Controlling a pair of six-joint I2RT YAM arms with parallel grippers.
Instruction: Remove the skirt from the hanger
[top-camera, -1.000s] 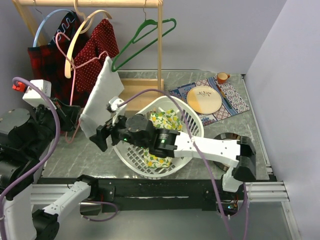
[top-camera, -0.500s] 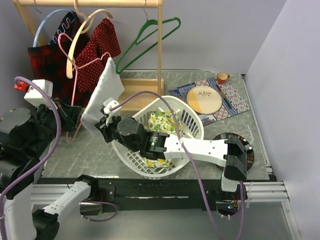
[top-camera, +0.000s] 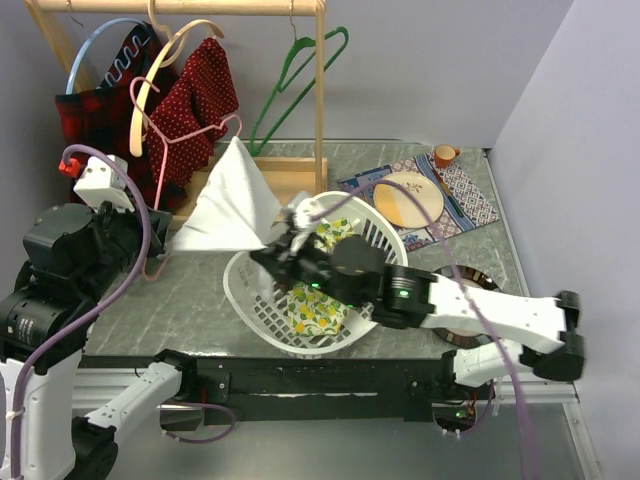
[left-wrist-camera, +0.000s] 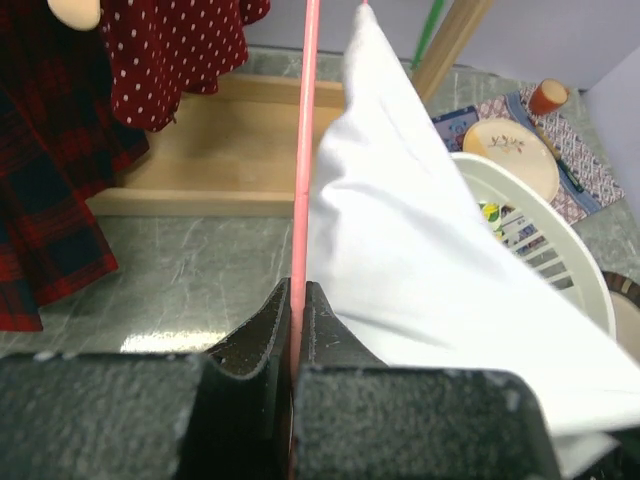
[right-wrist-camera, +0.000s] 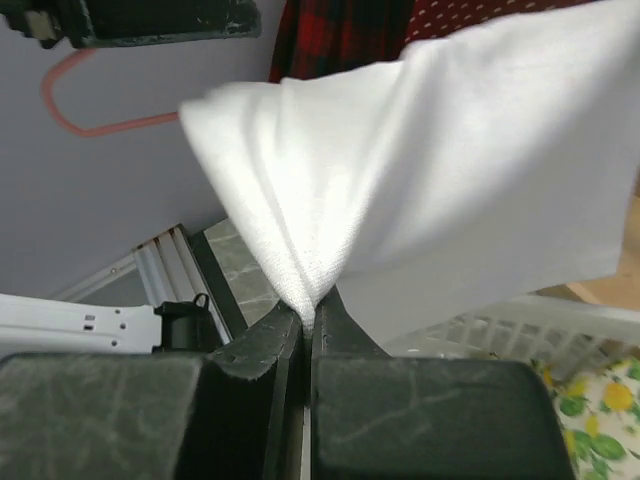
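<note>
1. Rear wall (top-camera: 430, 70): plain, matte, pale lavender-grey, evenly lit.
2. Side wall (top-camera: 590, 150): same finish but slightly lighter, meeting the rear wall in a corner at the right.
3. Counter (top-camera: 190, 300): grey-green top with a marble pattern, running up to both walls. A bright glare patch (left-wrist-camera: 160, 343) lies on it in the left wrist view.
4. Garment rack (top-camera: 320, 100): light wood, with a horizontal top bar, an upright post and a flat base board resting on the counter near the rear wall.
5. Aluminium rail (top-camera: 530, 380): slotted profile along the counter's near edge.

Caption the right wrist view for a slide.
Right gripper shut on a fold of the white skirt, basket beyond.
</note>
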